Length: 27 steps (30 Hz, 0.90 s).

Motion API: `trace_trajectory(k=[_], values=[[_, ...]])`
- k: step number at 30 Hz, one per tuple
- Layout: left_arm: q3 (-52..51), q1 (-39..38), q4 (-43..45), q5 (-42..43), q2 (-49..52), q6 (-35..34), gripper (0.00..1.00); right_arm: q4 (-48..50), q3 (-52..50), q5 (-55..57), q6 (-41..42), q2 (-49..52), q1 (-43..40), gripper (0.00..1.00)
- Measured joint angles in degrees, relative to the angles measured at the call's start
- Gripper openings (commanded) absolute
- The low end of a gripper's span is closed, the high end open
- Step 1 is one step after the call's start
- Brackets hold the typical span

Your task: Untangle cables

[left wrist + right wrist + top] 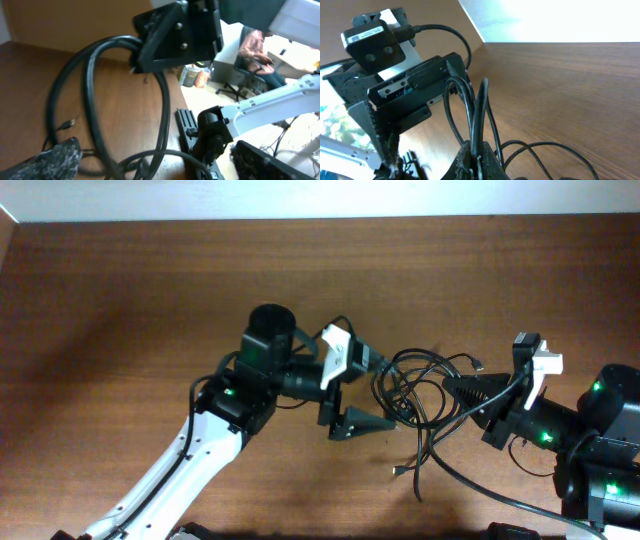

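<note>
**Asker:** What takes up most of the scene?

**Describer:** A brown wooden table (120,280) fills the overhead view. The left arm (190,455), white with a black wrist, reaches in from the near left corner. The right arm (590,430), black with small green lights, comes in from the near right.

**Asker:** How do the tools stand?

**Describer:** The left gripper (375,392) is spread wide. One finger lies on the far side of the tangle's left edge and the other on the near side. Its own camera shows thick-looking loops hanging from the right gripper (175,35), above the left gripper's two rough fingers. The right gripper (455,390) points left and is clenched on the tangle's right side. Its camera shows several strands dropping between its dark fingers (470,162) and pinched there.

**Asker:** Where are the cables?

**Describer:** The cables (415,385) sit a little right of the table's centre, between the two grippers. They are thin black cords in overlapping loops. The right arm's own camera cable runs off toward the near right edge.

**Asker:** Any small details?

**Describer:** One small plug (479,364) sticks out at the far right of the tangle. Another plug end (399,470) lies on the wood at the near side.
</note>
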Motion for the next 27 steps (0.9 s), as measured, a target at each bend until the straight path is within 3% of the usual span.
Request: trace_trajectory(k=[4,10,17,27], values=[[0.0,3.17,0.09,-0.46,0.0,-2.34,0.99,7.06,-0.09,3.48,3.34,0.02,-0.02,0.04],[0.0,4.85,0.11,0.07,0.0,-4.63,0.99,24.55,-0.15,19.76,12.04,0.07,0.0,0.04],[0.0,1.38,-0.63,-1.18,0.0,-5.09,0.99,32.09,-0.15,30.75,18.71,2.32,0.0,0.04],[0.02,-6.8,-7.04,-20.46,3.06,-0.72,0.99,34.64,-0.15,30.56,27.19,5.16,0.0,0.04]])
